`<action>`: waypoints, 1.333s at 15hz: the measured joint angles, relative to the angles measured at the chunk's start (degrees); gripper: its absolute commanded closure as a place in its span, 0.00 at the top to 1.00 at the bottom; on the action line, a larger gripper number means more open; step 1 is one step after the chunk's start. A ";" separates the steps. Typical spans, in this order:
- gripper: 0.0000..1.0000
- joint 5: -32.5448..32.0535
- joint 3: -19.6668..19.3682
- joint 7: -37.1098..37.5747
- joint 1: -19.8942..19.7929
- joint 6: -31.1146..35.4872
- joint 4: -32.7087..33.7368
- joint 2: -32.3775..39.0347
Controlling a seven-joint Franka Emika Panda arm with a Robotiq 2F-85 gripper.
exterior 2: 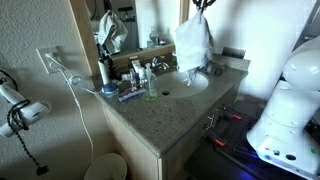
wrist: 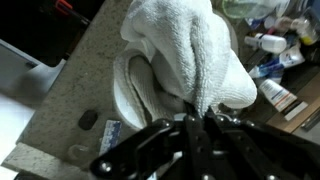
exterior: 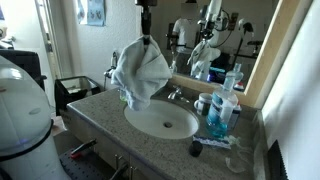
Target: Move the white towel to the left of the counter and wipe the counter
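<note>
The white towel (exterior: 139, 70) hangs in the air above the sink basin (exterior: 160, 122), bunched and drooping from my gripper (exterior: 147, 38). It also shows in an exterior view (exterior 2: 193, 42) under the gripper (exterior 2: 204, 7). In the wrist view the towel (wrist: 185, 55) fills the upper middle, pinched between my black fingers (wrist: 196, 118). The gripper is shut on the towel's top. The grey speckled counter (exterior: 95, 105) lies below; it also shows in the wrist view (wrist: 80, 80).
A faucet (exterior: 178, 95) stands behind the sink. Blue bottles (exterior: 222, 108) and toiletries crowd one counter end (exterior 2: 130, 82). A toothbrush pack (exterior: 215, 143) lies near the front edge. A mirror (exterior: 215, 30) backs the counter. A hair dryer (exterior 2: 20, 108) hangs on the wall.
</note>
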 measured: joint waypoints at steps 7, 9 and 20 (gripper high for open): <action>0.06 10.23 5.74 -8.92 7.43 -2.69 -2.01 4.63; 0.06 13.09 6.88 -11.97 9.37 -3.92 -3.37 5.31; 0.06 17.98 18.13 -18.48 14.80 10.82 -16.07 7.77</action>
